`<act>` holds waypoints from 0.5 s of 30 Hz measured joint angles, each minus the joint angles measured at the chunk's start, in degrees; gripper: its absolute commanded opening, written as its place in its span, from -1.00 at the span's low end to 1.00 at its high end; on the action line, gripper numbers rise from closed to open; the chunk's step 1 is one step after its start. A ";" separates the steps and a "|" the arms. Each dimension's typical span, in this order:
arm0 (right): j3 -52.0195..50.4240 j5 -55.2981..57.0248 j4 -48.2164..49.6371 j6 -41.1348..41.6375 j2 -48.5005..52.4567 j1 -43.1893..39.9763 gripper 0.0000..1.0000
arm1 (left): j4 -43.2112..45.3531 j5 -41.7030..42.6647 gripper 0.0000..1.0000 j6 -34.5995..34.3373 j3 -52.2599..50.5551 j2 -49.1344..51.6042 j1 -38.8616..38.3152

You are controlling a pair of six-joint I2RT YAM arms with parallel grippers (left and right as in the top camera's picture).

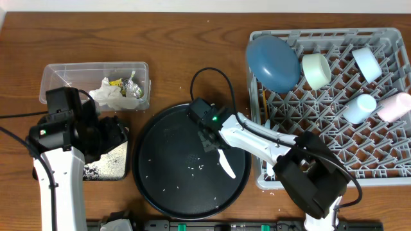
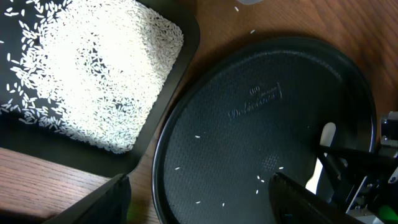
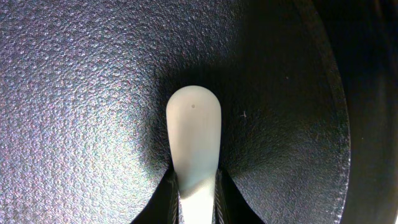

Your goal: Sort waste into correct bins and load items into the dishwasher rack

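Wooden table (image 1: 192, 38), with the round black tray (image 1: 167, 147) in the middle and a few loose rice grains (image 1: 168, 188) scattered on it. The right gripper (image 3: 196, 198) is clamped onto a white plastic utensil (image 3: 193, 130), fingers pinching both sides of it. The rest of it sticks out low over the round tray, and I can't tell if it's off the surface yet.

My worry is that the pinch is narrow and the utensil is smooth. It could swivel or slide out on the way over to the dishwasher rack (image 1: 321, 122) just beside the tray. With so much of it sticking out, it could also clip the rack's near wall or a peg and get knocked loose. And the grid looks open enough that a thin thing might drop straight through.

The left gripper (image 2: 199, 186) hangs open and empty near the black rectangular tray (image 2: 176, 84). A careless swing there could bump that tray and scatter its pile of rice.
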 measured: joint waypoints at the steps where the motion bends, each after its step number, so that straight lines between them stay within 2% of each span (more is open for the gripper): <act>1: 0.04 0.02 -0.20 0.00 0.00 0.00 -0.98 | 0.00 0.00 0.44 0.00 0.00 0.00 0.00; 15: -0.94 0.33 -3.56 -0.07 -3.80 -0.07 -0.97 | 0.00 0.00 0.45 0.00 0.00 0.00 0.00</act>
